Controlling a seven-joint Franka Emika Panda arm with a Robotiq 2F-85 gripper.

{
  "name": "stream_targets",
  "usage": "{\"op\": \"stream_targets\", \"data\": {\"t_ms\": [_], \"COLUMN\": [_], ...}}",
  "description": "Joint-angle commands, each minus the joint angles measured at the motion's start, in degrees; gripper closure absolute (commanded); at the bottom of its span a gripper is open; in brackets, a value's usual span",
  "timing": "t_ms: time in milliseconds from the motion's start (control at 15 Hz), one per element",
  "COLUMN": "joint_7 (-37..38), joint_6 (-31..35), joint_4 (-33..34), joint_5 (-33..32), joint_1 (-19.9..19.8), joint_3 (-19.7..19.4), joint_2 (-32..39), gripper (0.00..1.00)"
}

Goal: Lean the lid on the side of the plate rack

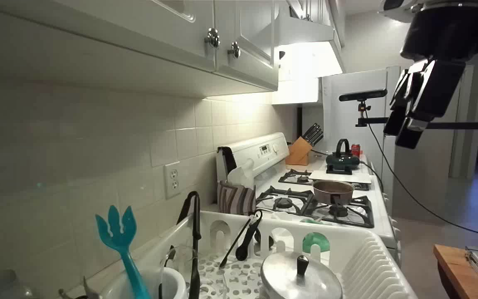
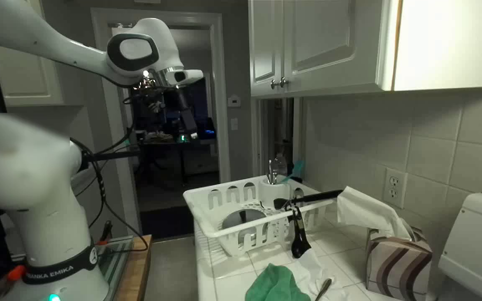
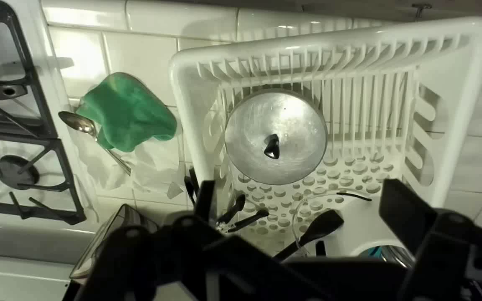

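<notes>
Lid [image 3: 276,121]: sitting in the plate rack [image 3: 329,44], knob [image 3: 272,147] up, looks more flat than leaned
Gripper [image 3: 297,190]: jaws spread wide, you've got nothing in them
Knob: imo you're pre-grasp; next you'd drop over it, pinch, lift, tip the lid against the rack's side
Arm-base band [image 2: 62,268]: "ANKA EMIKA", first letters unclear
Red can [image 1: 355,149]: too small to read

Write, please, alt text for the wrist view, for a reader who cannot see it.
A silvery pot lid with a dark knob sits inside a white plate rack, untouched by the open claw at the bottom. Left of the rack lie a green cloth and a metal spoon; stove burners show at the far left.
</notes>
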Motion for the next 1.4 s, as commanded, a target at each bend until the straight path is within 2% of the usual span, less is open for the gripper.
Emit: {"op": "stream_targets", "data": {"t_ms": [0, 267, 467, 733, 933, 1067, 1333], "joint_7": [0.2, 0.2, 0.2, -0.6, -0.4, 1.9, 9.8], "joint_6": [-0.1, -0.1, 0.9, 2.6, 5.4, 8.6, 13.4], "joint_4": [0.1, 0.1, 0.4, 2.0, 4.8, 6.9, 13.3], "joint_5": [-0.3, -0.3, -1.0, -1.3, -1.2, -1.9, -7.7], "joint_1": [0.2, 0.2, -2.7, -6.2, -6.8, -6.9, -7.5], "joint_3": [-0.3, -0.3, -1.3, -3.6, -4.6, -4.1, -3.3], "joint_2": [0.1, 0.1, 5.6, 17.7, 27.8, 33.7, 45.6], "gripper": [0.00, 0.00, 0.00, 0.00, 0.00, 0.00, 0.00]}}
